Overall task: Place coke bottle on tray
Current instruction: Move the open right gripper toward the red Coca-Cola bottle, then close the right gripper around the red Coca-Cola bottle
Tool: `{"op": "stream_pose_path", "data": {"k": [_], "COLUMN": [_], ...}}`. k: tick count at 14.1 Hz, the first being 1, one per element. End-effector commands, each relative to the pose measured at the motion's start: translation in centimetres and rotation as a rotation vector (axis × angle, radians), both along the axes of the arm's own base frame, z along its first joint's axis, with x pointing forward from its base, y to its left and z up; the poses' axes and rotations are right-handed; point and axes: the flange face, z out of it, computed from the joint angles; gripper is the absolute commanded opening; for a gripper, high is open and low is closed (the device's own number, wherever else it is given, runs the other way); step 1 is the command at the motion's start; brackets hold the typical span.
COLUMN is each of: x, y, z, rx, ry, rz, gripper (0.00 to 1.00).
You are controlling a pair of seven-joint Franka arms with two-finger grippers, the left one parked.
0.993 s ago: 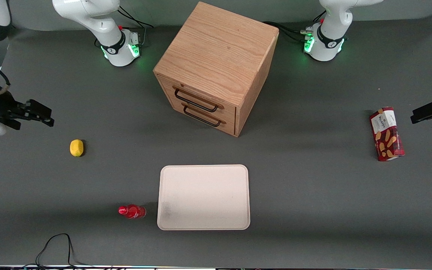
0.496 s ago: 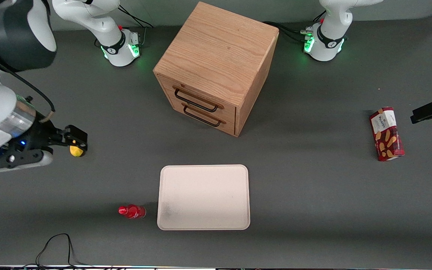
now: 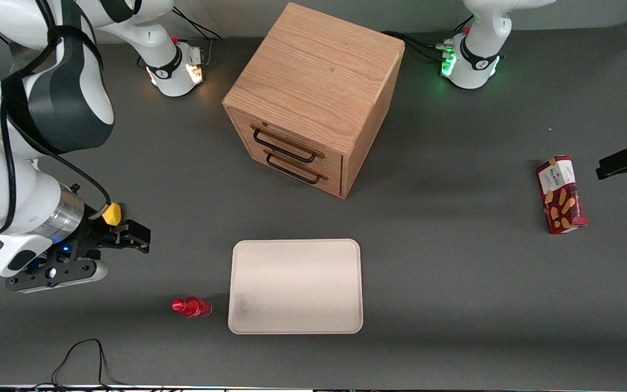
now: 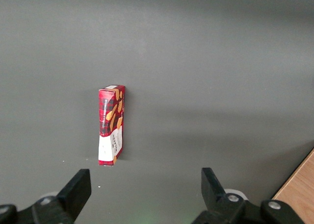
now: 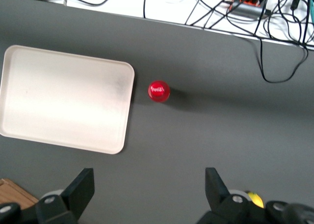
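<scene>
Our gripper [image 3: 142, 239] has swung nearer the coke bottle [image 3: 191, 307], fingers spread wide and empty; the tray [image 3: 295, 285] waits beside it.

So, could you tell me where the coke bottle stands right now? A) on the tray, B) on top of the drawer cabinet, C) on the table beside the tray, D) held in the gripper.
C: the coke bottle stands on the table beside the tray, while the open gripper hangs apart from it, farther from the front camera.
</scene>
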Motion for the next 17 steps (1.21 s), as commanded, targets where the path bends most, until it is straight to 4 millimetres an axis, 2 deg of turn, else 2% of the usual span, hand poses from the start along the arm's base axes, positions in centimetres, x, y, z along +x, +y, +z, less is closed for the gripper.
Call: {"op": "stream_pose_path", "data": {"k": [1,6,12,17], "x": [1.7,5.0,7.6,8.2], "y": [0.7,0.7,1.2,0.9], "z": [-2.0,-9.6,-18.4,-22.3], "rx": [0.027,0.024,0.041,0.069], "ry": [-0.023,-0.034,-0.060,-0.051], "rz": [-0.009,-0.016,-0.017,-0.027], "gripper": [1.00,1.00,1.00,1.00]}}
